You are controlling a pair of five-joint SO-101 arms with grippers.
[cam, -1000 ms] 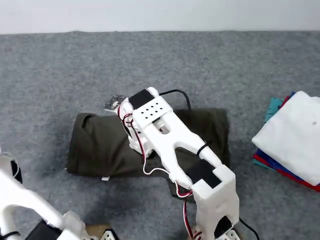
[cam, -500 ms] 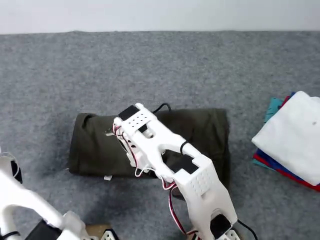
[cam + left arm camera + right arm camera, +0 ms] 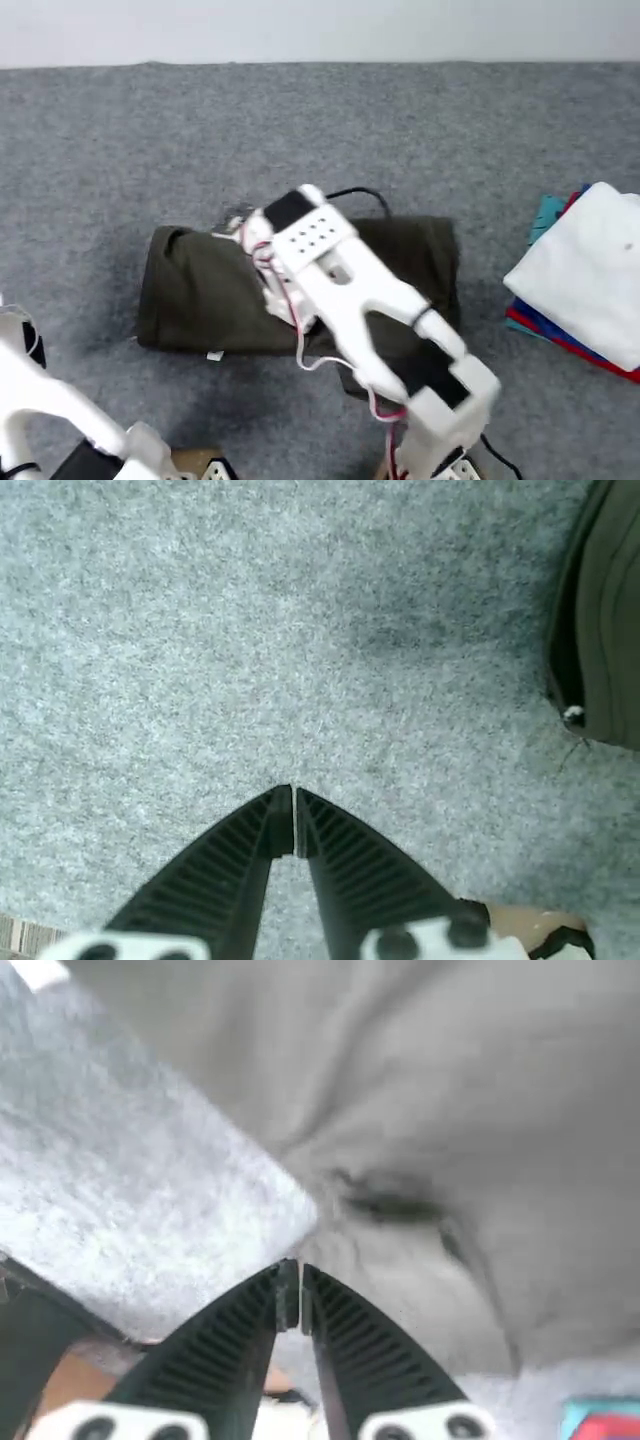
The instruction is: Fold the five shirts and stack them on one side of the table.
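A dark olive shirt [image 3: 200, 290] lies folded into a wide band in the middle of the grey carpeted table [image 3: 420, 130]. My right arm stretches across it, and the right gripper [image 3: 238, 220] hovers at the shirt's near edge, about the centre. In the right wrist view the right gripper [image 3: 291, 1295] is shut with nothing between its fingers, and the olive shirt [image 3: 470, 1130] lies below it. My left gripper [image 3: 295, 820] is shut over bare carpet, with the olive shirt's edge [image 3: 605, 630] off to one side.
A stack of folded shirts [image 3: 590, 275] sits at the table's right edge, white on top of blue, red and teal. My left arm [image 3: 50, 400] stays at the near left corner. Bare carpet extends along the far side and to the left.
The right arm dipped down and left over the shirt half a second ago, then swung back right to the shirt's near edge. The left arm has not moved.
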